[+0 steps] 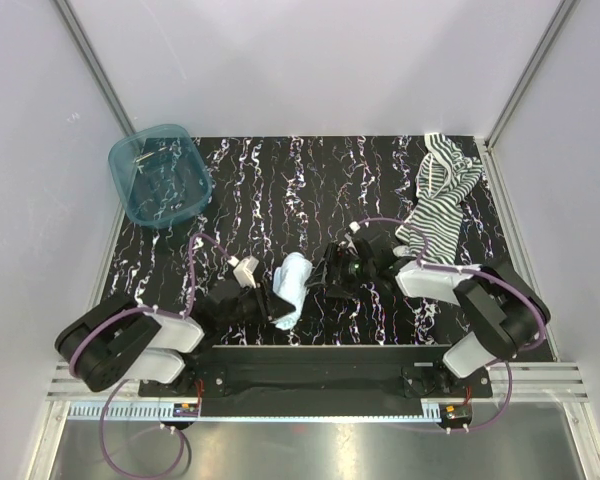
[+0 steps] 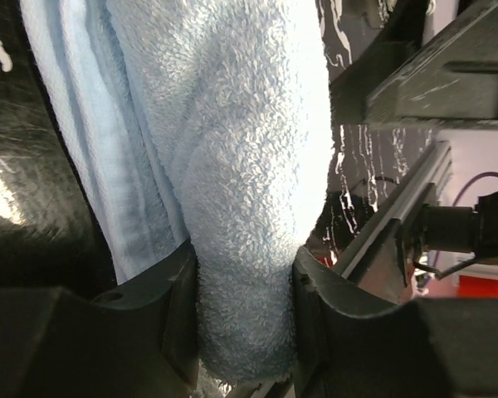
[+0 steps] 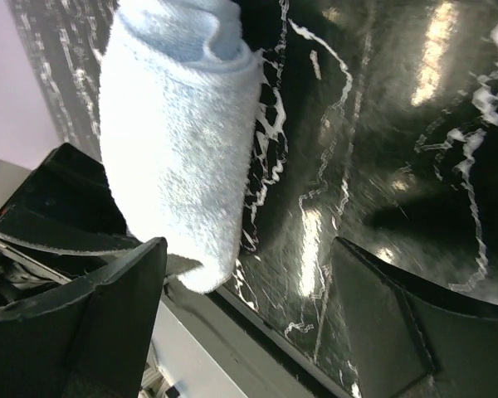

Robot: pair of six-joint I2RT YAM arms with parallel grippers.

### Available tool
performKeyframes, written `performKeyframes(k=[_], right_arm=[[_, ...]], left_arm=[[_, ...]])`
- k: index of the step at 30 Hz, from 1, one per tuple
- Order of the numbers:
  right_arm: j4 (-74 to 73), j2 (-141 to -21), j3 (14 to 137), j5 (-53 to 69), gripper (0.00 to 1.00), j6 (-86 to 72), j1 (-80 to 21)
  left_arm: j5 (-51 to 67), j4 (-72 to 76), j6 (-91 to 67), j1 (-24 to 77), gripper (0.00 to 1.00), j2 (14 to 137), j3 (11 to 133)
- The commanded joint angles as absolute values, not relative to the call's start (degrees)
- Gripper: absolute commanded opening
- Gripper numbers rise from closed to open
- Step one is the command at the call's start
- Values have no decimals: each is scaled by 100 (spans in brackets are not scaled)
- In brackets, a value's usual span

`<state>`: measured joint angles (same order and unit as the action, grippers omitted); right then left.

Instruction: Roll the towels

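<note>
my left jaws pinch the rolled pale blue towel near the front edge of the bench; my right jaws stand spread just beside it. striped towel crumpled far right, teal basket far left.

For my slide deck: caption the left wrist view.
Left gripper pinches the rolled pale blue towel, black marbled table behind.

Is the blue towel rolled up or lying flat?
Rolled up: the blue towel is a fat bundle, its end pinched in the left gripper.
</note>
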<state>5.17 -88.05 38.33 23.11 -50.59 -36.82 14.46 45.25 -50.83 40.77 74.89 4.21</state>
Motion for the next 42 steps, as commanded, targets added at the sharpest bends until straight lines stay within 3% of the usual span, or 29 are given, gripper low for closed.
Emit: performKeyframes(k=[1,10,17,19,21,22,23,31,37,42], right_arm=[[2273,-9086,3692,2698,87,-5379,-3823],[3813,-10264,3472,2795,82,-5774,-4052],[4280,-10775,3586,2857,51,-6011,-4359],[4368,-10802,3586,2848,39,-6056,-4394],[4429,-10784,3560,2821,34,-6099,-4403],[4412,-10723,3560,2821,30,-6100,-4403],[4369,-10670,3577,2795,30,-6065,-4403],[2814,-9898,3999,2619,30,-5362,-4368],[1592,-9001,4315,2435,29,-4826,-4114],[809,-8404,4728,2426,30,-4527,-4017]], left_arm=[[1959,4965,-5326,3990,38,7874,158],[2206,5677,-5598,3823,38,8244,18],[2276,5739,-5590,3762,44,8349,18],[2268,5739,-5599,3762,56,8358,18],[2276,5713,-5599,3762,71,8332,18],[2285,5713,-5581,3762,93,8306,18],[2311,5643,-5555,3762,99,8219,18],[2163,3466,-4896,3762,99,6796,526],[898,-205,-4097,3762,99,5091,1669],[484,-932,-3893,3753,99,4685,2109]])
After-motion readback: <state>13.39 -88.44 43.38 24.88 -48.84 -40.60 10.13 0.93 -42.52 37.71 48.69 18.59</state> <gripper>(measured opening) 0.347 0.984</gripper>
